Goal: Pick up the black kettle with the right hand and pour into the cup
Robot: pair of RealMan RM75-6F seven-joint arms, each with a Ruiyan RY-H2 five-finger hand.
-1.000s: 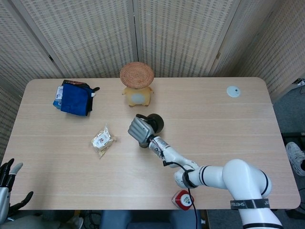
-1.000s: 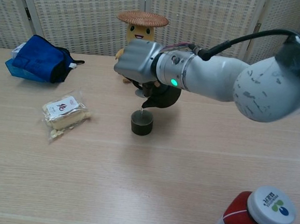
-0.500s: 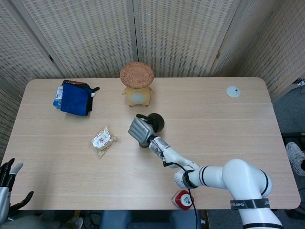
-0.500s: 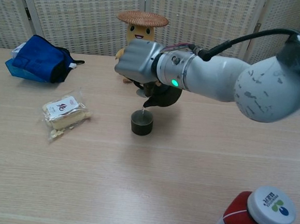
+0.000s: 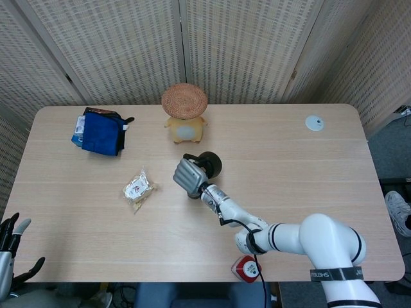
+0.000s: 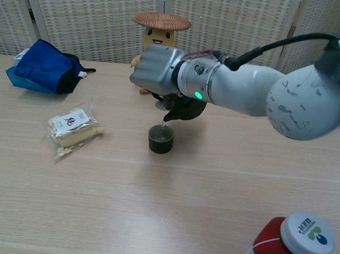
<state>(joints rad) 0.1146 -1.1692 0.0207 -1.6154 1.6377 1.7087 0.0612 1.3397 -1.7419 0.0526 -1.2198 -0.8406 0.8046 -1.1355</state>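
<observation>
Two cameras cover the pour. From the head view, the right hand (image 5: 187, 174) grips the black kettle (image 5: 209, 164) near the table's (image 5: 308, 179) middle, hiding the cup beneath it, presumably so the spout sits directly over the rim. The left hand (image 5: 11, 247) rests idle at the near left corner, fingers spread, holding nothing.

From the chest view, the right hand (image 6: 154, 68) holds the kettle (image 6: 185, 109) tilted, spout down just above the dark cup (image 6: 161, 138), and a thin stream appears to fall in. A red bottle (image 6: 290, 248) stands near right, well apart.
</observation>
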